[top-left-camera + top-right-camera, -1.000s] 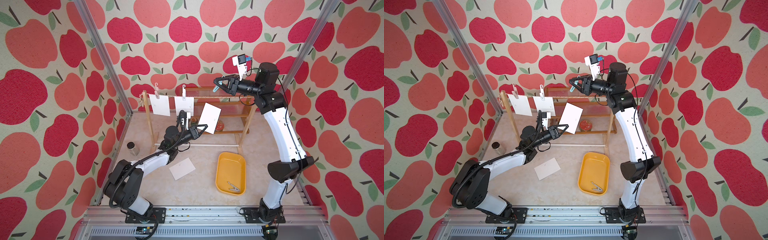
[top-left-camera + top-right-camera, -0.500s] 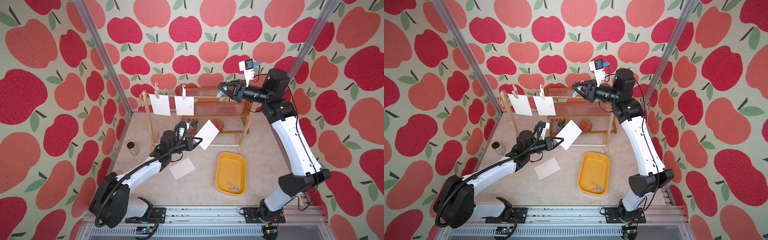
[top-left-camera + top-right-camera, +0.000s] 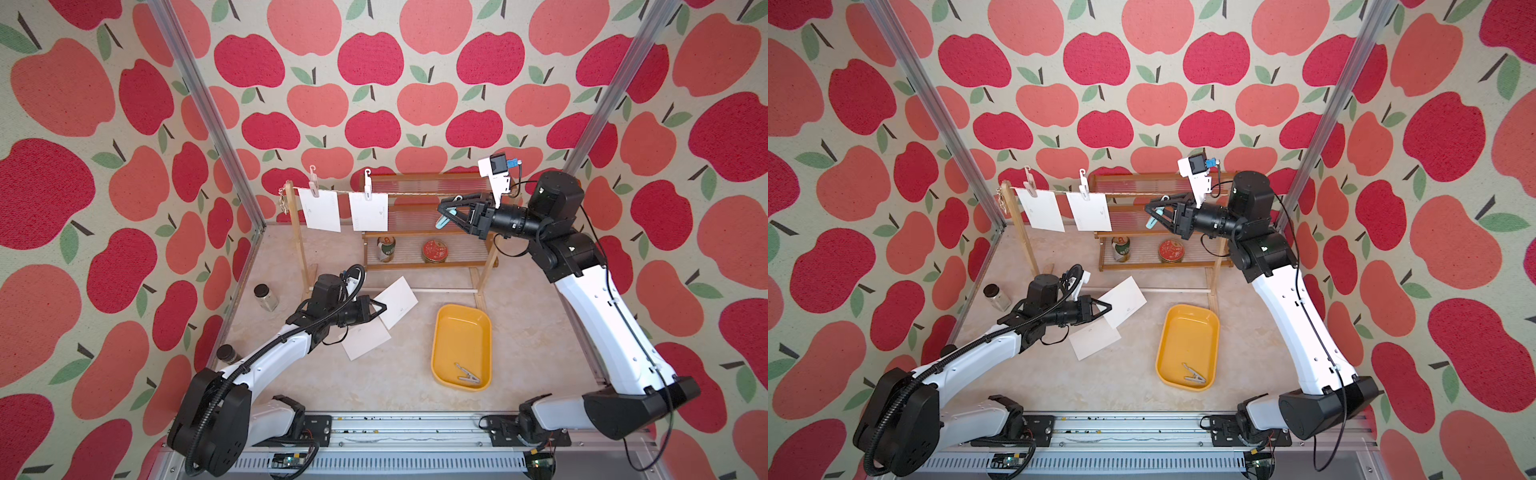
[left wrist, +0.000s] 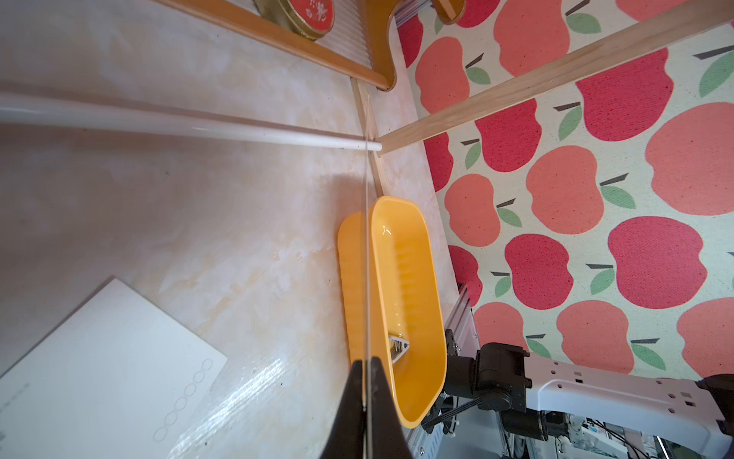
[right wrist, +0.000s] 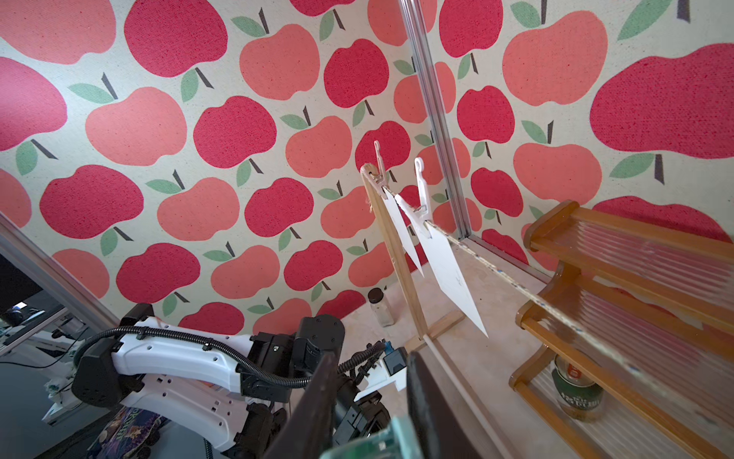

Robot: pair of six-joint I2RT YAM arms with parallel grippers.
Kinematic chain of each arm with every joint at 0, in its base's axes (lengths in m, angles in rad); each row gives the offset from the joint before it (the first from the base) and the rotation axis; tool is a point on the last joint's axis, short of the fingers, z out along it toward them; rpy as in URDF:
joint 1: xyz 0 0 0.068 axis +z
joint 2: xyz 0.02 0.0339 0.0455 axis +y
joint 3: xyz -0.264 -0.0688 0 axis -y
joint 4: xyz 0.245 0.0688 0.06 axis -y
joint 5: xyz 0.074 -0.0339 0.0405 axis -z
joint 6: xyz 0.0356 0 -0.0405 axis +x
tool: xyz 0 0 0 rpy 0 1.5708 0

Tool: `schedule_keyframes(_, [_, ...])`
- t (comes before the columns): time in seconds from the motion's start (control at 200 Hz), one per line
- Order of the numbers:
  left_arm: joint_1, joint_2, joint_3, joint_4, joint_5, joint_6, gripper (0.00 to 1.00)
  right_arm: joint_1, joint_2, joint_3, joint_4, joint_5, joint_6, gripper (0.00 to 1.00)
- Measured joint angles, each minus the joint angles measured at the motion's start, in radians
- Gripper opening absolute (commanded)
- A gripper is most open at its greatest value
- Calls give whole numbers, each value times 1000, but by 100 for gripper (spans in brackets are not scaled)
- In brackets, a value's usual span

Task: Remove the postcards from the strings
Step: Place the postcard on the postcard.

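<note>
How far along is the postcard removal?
Done: a flat postcard lies on the table, and one peg sits in the yellow tray. In hand: the left hand grips a second postcard low over the table; the right hand holds a blue peg. Left: two pegged postcards on the string.

The left arm (image 3: pixel 274 361) carries a ribbed black hose (image 3: pixel 232 374), the right arm (image 3: pixel 598 332) a thin black cable (image 3: pixel 629 332); both are white shells on black joints. The left end effector (image 3: pixel 384 308) and right end effector (image 3: pixel 444 212) are black and tapered.
</note>
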Motion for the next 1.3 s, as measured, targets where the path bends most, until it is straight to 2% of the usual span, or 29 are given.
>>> schedule_keyframes(0.45, [1,145,-7,-194,-3,34,0,19,-117,-256,6,24,1,31])
schedule_keyframes(0.515, [1,152,-6,-224,-17,40,8,19,-134,-284,10,28,2,31])
schedule_keyframes(0.62, [1,157,-3,-283,-60,43,32,19,-167,-336,14,37,8,31])
schedule_keyframes(0.7, [2,158,3,-338,-104,50,37,21,-198,-383,26,46,22,31])
schedule_keyframes(0.84, [3,157,6,-395,-171,43,55,26,-235,-452,51,61,48,31])
schedule_keyframes(1.05, [3,118,29,-470,-281,41,66,26,-288,-512,44,93,53,31])
schedule_keyframes(1.301, [8,-22,51,-517,-396,41,66,26,-355,-573,-7,135,46,31])
